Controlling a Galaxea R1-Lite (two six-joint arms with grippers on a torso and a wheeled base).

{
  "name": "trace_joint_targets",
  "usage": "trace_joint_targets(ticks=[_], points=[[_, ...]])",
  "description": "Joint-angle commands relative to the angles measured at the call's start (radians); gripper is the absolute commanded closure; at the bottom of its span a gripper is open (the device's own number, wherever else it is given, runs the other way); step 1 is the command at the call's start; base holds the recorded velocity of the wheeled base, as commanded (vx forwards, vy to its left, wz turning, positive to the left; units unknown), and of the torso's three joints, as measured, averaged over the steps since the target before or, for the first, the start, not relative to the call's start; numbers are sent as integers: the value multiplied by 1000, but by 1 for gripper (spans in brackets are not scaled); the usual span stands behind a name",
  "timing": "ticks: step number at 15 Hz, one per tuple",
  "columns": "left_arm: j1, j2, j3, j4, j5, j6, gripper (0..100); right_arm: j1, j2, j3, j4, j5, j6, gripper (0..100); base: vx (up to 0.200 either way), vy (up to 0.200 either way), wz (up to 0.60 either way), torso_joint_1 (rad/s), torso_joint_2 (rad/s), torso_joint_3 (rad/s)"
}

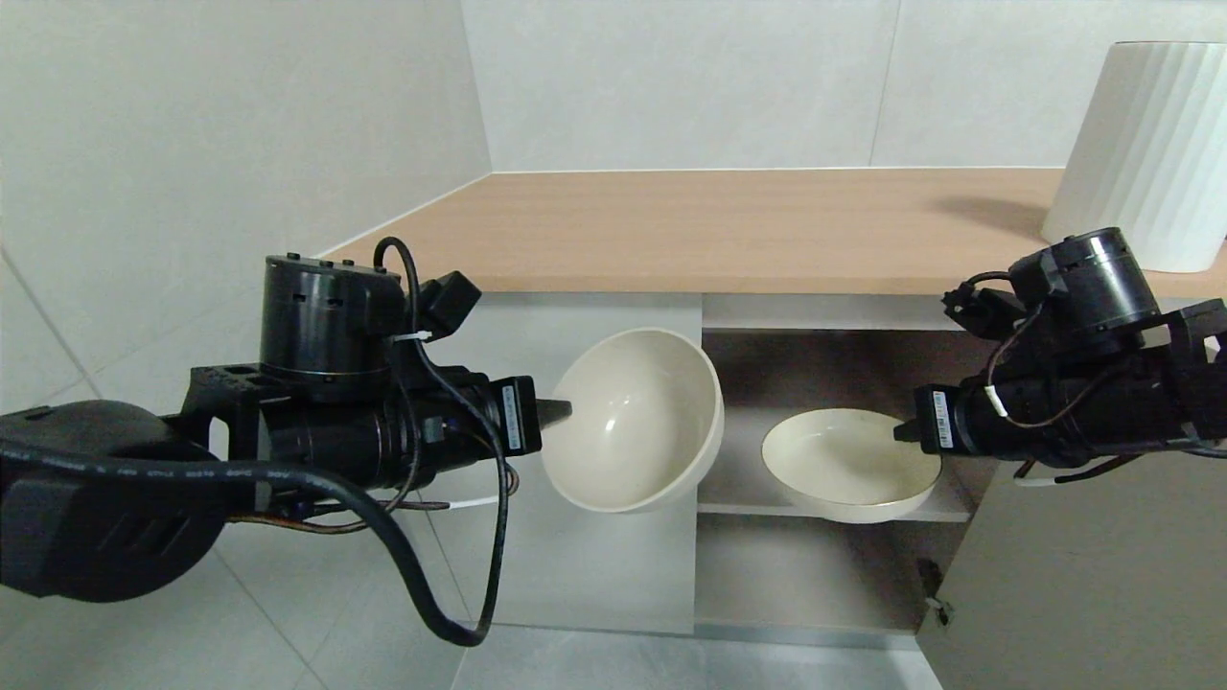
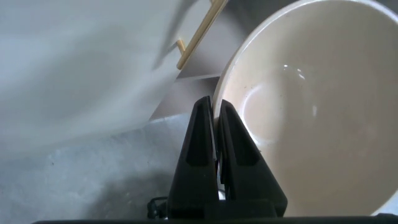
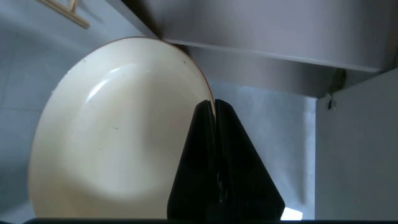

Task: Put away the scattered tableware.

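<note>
A deep cream bowl (image 1: 637,417) hangs tilted in front of the open cabinet, held by its rim in my left gripper (image 1: 559,410), which is shut on it. In the left wrist view the fingers (image 2: 202,130) pinch the bowl (image 2: 311,106) at its edge. A shallower cream plate (image 1: 848,460) sits at the cabinet's shelf (image 1: 733,489), with my right gripper (image 1: 906,431) shut on its right rim. The right wrist view shows the plate (image 3: 118,143) clamped between the fingers (image 3: 205,124).
The cabinet under the wooden counter (image 1: 729,225) stands open, its right door (image 1: 1083,585) swung out below my right arm. A white ribbed vase (image 1: 1150,153) stands at the counter's right end. Tiled walls close in on the left and behind.
</note>
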Motion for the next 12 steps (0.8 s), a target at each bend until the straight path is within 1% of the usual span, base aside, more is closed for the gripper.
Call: trace_joint_targets(ticks=[1,5,8,9,10,11,12], points=[[0,1,0,0,0,-1,100,1,11,2,0,0,0,100,0,0,0,-32,85,46],[0,1,1,1,-1,-1,100,2,16,7,0,-1,0,100,0,0,0,-4,13,12],[-15,8,7,4,-1,1,100,4,43,27,-26,-14,4,100,0,0,0,0,0,0],[-25,11,6,20,-1,18,100,4,95,110,-135,-20,4,100,0,0,0,0,0,0],[-32,20,6,40,0,45,100,4,134,159,-236,-23,9,100,0,0,0,0,0,0],[-45,38,4,78,6,79,100,4,227,213,-432,-37,9,100,0,0,0,0,0,0],[-52,49,3,98,6,84,100,4,303,246,-575,-69,8,100,0,0,0,0,0,0]])
